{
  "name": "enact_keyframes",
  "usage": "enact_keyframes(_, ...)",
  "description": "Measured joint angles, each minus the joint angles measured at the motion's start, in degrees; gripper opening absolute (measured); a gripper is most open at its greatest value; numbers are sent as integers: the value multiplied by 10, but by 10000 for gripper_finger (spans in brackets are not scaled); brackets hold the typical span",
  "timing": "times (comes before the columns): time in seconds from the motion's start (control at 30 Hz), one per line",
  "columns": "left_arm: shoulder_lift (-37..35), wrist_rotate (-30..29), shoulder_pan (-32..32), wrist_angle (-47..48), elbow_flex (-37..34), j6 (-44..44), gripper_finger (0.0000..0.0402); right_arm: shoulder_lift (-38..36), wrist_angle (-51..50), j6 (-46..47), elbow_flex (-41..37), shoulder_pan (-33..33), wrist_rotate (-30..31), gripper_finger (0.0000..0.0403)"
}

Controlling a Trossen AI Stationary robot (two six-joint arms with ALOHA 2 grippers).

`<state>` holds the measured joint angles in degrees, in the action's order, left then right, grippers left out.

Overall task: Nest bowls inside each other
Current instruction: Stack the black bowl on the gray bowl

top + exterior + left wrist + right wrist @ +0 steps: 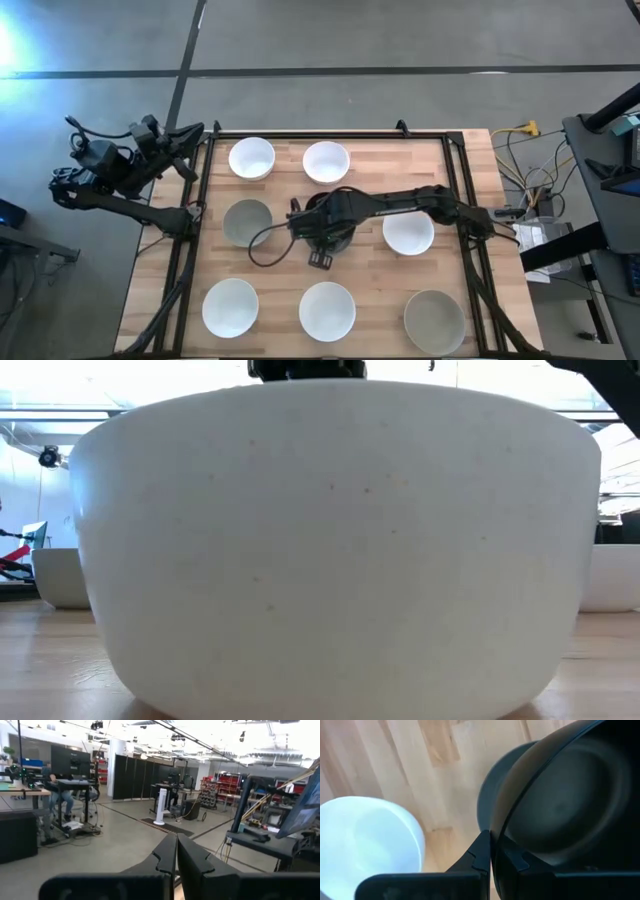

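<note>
My right gripper [322,228] hangs over the table's middle, shut on a black bowl [560,810]. Under that bowl's edge a dark grey round shape [492,785] shows; whether it is another bowl, I cannot tell. White bowls stand on their bases at the far side [251,158] [326,161], right of the middle [408,233] and on the near side [230,307] [327,310]. Grey-beige bowls sit at the left [247,222] and near right [434,321]. My left gripper [176,855] is shut, parked off the table's left edge. My right gripper pinches the black bowl's rim [502,827], one finger inside the bowl and one outside. The fingers come from above, pointing down. The bowl looks tilted in the hold; its base is off the table.
In the low view the near-middle white bowl [330,550] fills almost the whole picture. A black cable [265,250] loops in the air beside the right gripper. The table has a dark frame rail [200,200] along its left and right sides.
</note>
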<state>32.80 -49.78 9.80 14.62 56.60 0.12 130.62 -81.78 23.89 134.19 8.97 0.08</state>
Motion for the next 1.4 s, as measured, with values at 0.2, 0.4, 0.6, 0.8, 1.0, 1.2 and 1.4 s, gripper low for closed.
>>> enact_keyframes(0.2,-9,0,0,0,-22,-13,0,17,10,-13,0,0,-1,9)
enact_keyframes(0.4,-13,0,0,-1,-30,-14,0,33,14,-16,-1,0,-16,9)
enact_keyframes(0.6,-17,0,0,-3,-30,-14,0,33,15,-18,-1,0,-18,9)
enact_keyframes(0.8,-20,0,0,-3,-30,-14,0,33,14,-16,-10,0,-19,9)
enact_keyframes(1.0,-19,0,0,-3,-30,-14,0,33,14,-19,-27,1,-21,9)
enact_keyframes(1.2,-18,0,0,-4,-30,-14,0,33,18,-30,-49,5,-22,9)
enact_keyframes(1.4,-17,0,0,-4,-30,-14,0,33,56,-39,-70,6,-22,9)
